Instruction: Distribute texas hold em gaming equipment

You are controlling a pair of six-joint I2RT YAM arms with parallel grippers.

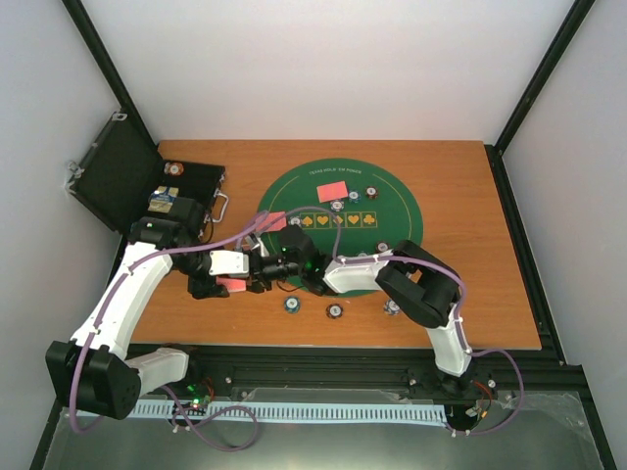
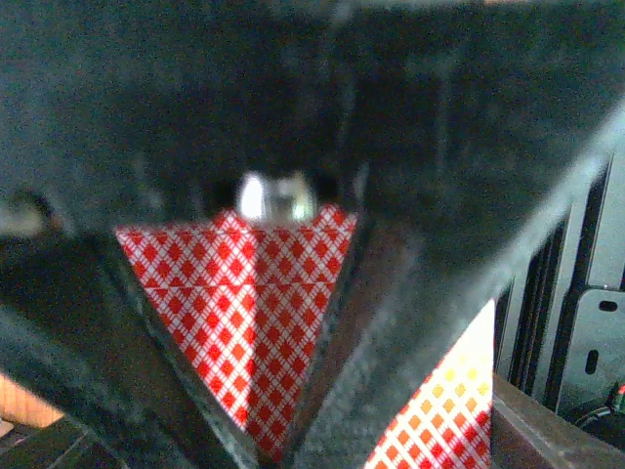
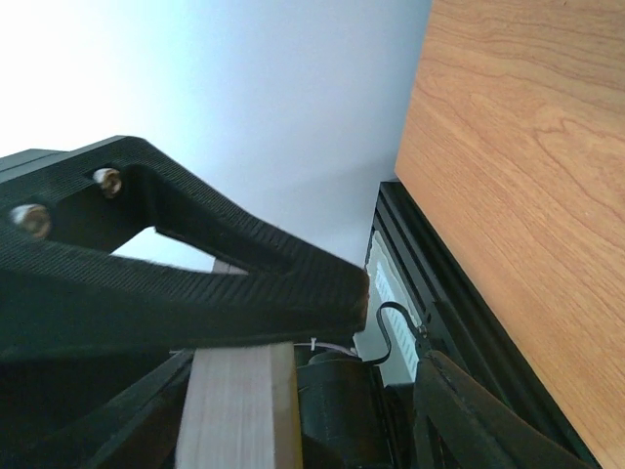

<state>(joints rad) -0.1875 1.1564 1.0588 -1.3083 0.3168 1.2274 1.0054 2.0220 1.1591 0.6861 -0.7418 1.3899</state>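
Observation:
My left gripper [image 1: 225, 280] is shut on a stack of red-backed playing cards [image 1: 232, 285] just off the near left rim of the green felt mat [image 1: 397, 211]. In the left wrist view the cards [image 2: 244, 293] fill the gap between the dark fingers [image 2: 381, 322]. My right gripper [image 1: 297, 269] reaches left and meets the left one. Its fingers [image 3: 244, 283] stand apart, with the pale edge of the card stack [image 3: 239, 410] beside the upper one. Two single cards [image 1: 333, 191] [image 1: 274, 220] lie on the mat. Poker chips [image 1: 292, 305] [image 1: 335, 311] [image 1: 392, 307] sit on the wood near the front.
A black hinged case [image 1: 118, 186] stands open at the far left with chips [image 1: 173, 169] in it. More chips [image 1: 336, 206] lie on the mat by the printed suit row. The black frame rail [image 3: 459, 322] runs along the table edge.

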